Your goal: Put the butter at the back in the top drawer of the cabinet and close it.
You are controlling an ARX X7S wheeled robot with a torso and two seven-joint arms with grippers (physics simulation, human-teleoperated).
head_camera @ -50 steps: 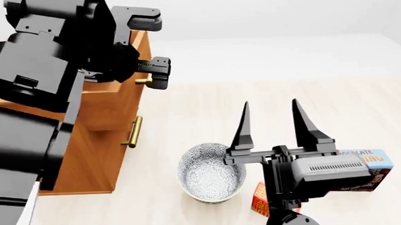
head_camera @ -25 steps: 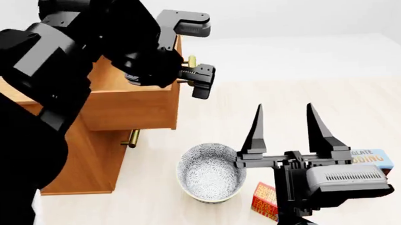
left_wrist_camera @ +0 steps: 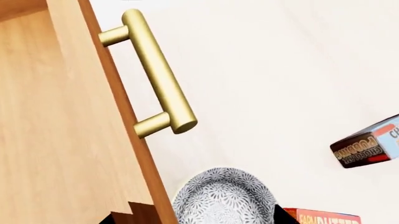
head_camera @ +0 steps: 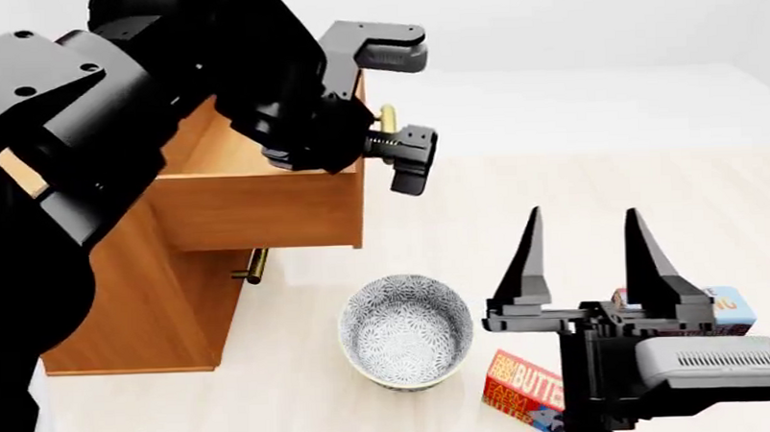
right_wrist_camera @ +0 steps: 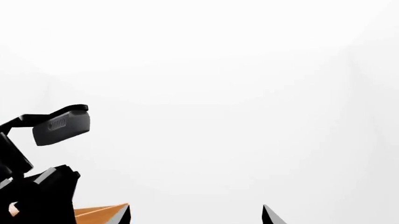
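Since the top drawer (head_camera: 263,206) slid further out of the cabinet (head_camera: 145,301) over the last second, its inside now shows open from above in the head view, so opening looks about done. My left gripper (head_camera: 388,101) sits at the brass handle (left_wrist_camera: 156,79); fingers spread either side of it, and I can't tell if they're actually pinching the bar. Wrist cam shows the handle clear of the fingertips, so probably released or about to be. My right gripper (head_camera: 585,257) is wide open, empty, pointing up, and has drifted right. The butter (head_camera: 526,389) lies on the table (head_camera: 551,191) just beside the speckled bowl (head_camera: 406,330), partly hidden under my right arm, with the chocolate pudding box (head_camera: 721,305) behind it. Butter untouched. I judge the next move is to bring the right gripper down on the butter.
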